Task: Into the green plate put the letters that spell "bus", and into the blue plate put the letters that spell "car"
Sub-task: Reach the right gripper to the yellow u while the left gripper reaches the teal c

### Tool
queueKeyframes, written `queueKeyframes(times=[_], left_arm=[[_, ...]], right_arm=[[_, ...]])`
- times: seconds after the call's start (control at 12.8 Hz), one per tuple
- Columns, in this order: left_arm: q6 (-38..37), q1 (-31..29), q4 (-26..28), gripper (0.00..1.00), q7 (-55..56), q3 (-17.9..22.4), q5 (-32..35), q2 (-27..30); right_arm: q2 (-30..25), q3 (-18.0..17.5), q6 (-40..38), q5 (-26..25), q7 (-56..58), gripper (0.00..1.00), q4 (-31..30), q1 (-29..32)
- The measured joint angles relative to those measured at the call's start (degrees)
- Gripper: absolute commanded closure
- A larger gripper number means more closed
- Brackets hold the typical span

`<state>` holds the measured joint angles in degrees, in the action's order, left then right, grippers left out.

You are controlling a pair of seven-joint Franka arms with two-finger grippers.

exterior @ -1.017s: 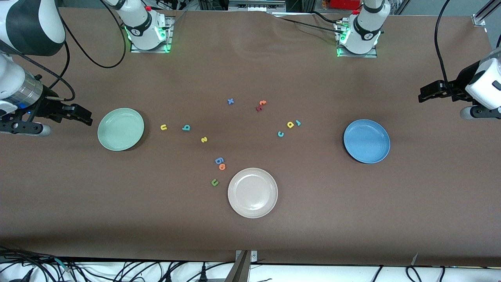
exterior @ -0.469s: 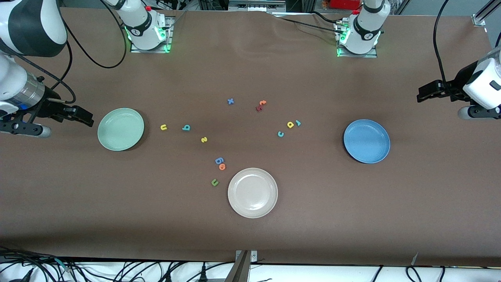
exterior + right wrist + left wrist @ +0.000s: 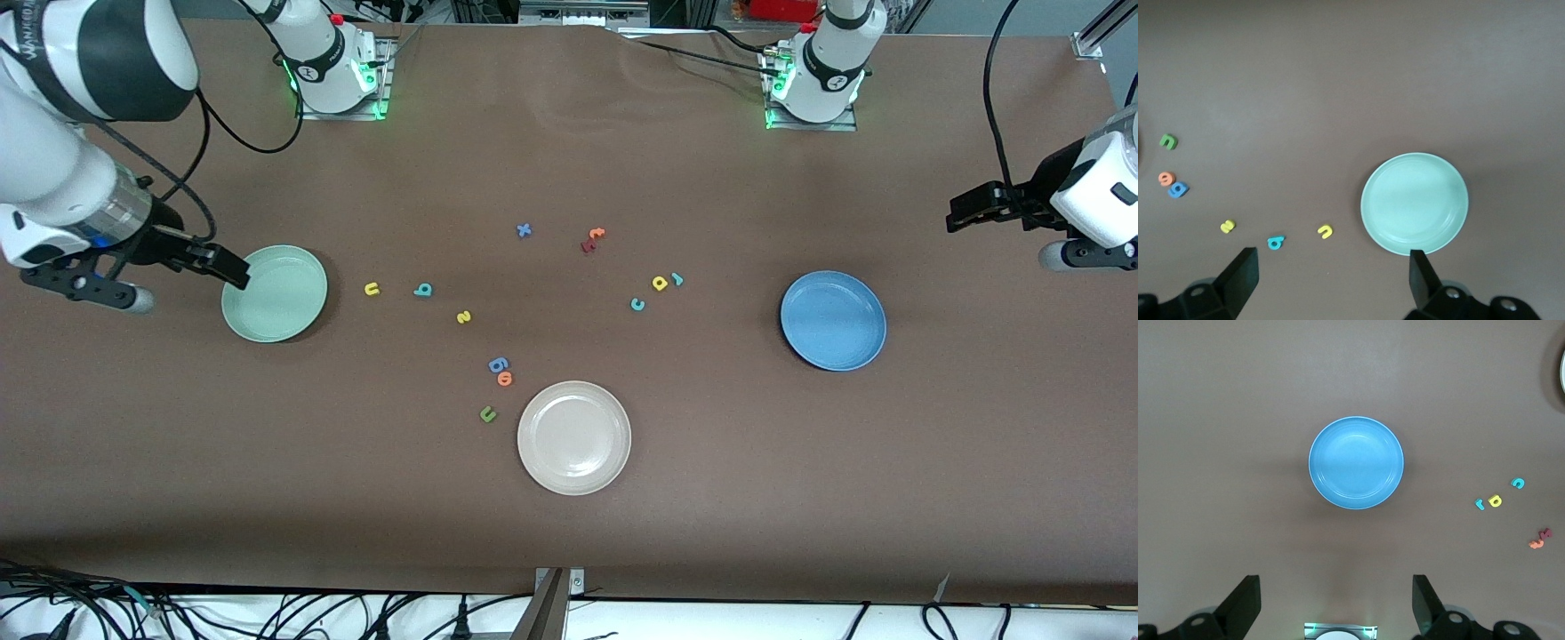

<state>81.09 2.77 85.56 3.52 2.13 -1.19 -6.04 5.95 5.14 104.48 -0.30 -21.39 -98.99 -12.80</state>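
— Where are the foam letters?
— Yellow u (image 3: 372, 288), teal b (image 3: 423, 290), yellow s (image 3: 463, 316) lie on the brown bench beside the round green plate (image 3: 284, 307); c (image 3: 637, 304), a (image 3: 660, 284), r (image 3: 677, 278) nearer the blue plate (image 3: 833, 320).
— The jaws?
— Right gripper (image 3: 233, 269) over the green rim, left gripper (image 3: 960, 218) waits; both spread, empty.

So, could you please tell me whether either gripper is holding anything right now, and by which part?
Nothing is held: the right gripper, over the round pale green plate, and the left gripper are both open.
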Motion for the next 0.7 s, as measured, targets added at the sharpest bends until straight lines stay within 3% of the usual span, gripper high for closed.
queueKeyframes(times=[0.47, 0.7], left_arm=[[0.31, 0.0, -0.05, 0.0, 0.0, 0.03, 0.0, -1.13], [1.23, 0.01, -0.18, 0.0, 0.0, 0.03, 0.0, -5.02]], right_arm=[[4.95, -0.27, 0.88, 0.02, -8.62, 0.01, -2.41, -3.86], [5.89, -0.5, 9.18, 0.4, -20.32, 0.01, -8.54, -3.86]])
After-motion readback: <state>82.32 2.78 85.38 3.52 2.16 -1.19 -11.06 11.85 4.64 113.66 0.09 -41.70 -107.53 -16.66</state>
